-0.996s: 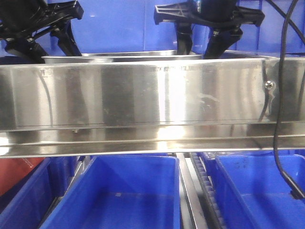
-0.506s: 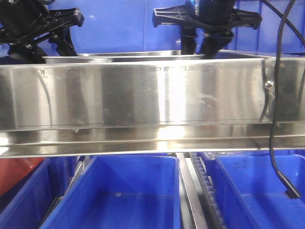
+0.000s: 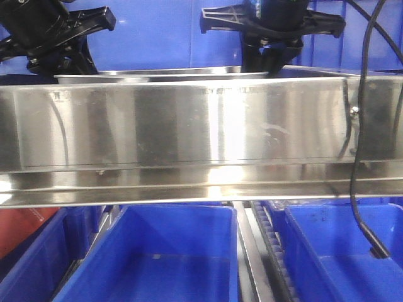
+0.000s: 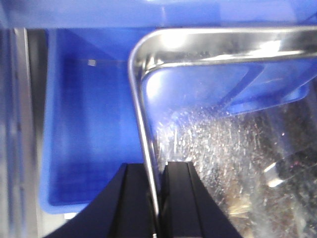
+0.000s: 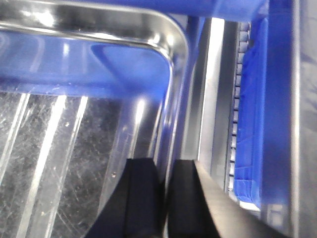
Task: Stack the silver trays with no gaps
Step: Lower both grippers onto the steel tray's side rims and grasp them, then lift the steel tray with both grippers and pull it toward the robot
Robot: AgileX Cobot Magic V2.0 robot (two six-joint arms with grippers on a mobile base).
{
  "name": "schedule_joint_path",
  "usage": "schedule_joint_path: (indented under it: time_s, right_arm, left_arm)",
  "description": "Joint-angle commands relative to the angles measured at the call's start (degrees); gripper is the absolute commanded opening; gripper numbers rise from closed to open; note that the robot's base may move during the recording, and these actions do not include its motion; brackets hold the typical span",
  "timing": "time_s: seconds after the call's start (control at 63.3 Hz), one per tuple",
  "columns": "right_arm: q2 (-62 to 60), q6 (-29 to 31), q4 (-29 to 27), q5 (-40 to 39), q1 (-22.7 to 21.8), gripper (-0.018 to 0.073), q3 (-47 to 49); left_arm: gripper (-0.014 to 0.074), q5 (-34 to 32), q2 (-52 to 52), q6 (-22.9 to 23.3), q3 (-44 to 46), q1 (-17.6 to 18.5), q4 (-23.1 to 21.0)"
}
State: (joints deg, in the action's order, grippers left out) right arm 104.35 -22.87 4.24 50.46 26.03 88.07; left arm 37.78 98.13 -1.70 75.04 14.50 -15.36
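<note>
Blue plastic fills the background, with blue bins down below and a long shiny shelf rail cutting right across the front view. Just behind that rail, the rim of a silver tray peeks over its top edge.

The left gripper is pinched tight on the tray's left rim, one finger inside and one outside. The right gripper is clamped the same way on the right wall (both wrist views show the metal sandwiched, with no slack that I can make out).

Under the tray's left corner lies a blue bin, so the tray sits over it; whether it is lifted or resting I cannot tell. No second tray is plainly in sight, though the front view hints at a doubled rim line.

My guess is that the grab is done and the stacking itself is yet to come: carry, line up the corners, then lower until the rims meet flush.
</note>
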Motion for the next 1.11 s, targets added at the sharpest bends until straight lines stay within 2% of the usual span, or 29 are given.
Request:
schedule_joint_path:
  time_s: [0.0, 0.332, 0.616, 0.743, 1.091]
  right_arm:
    - [-0.17, 1.35, 3.15, 2.57, -0.07, -0.0057, -0.07]
    - [-5.1, -1.63, 4.17, 1.78, 0.43, -0.0057, -0.07]
    - [-10.58, -8.72, 14.85, 1.62, 5.67, -0.0057, -0.07]
    - [-12.65, -11.59, 17.61, 1.15, 8.19, -0.0057, -0.07]
    - [-17.72, -12.91, 18.14, 0.54, 9.28, -0.0057, -0.07]
  left_arm:
    - [-0.0015, 0.95, -0.37, -0.62, 0.07, 0.21, -0.02]
    - [-0.0015, 0.38, -6.76, -0.53, 0.07, 0.21, 0.61]
    - [-0.0015, -1.1, -14.1, 0.76, 0.07, 0.46, 0.72]
    - [-0.0015, -1.72, -18.0, 0.86, 0.07, 1.04, 0.76]
    - [-0.0016, -2.74, -25.85, 2.17, 0.07, 5.27, 1.81]
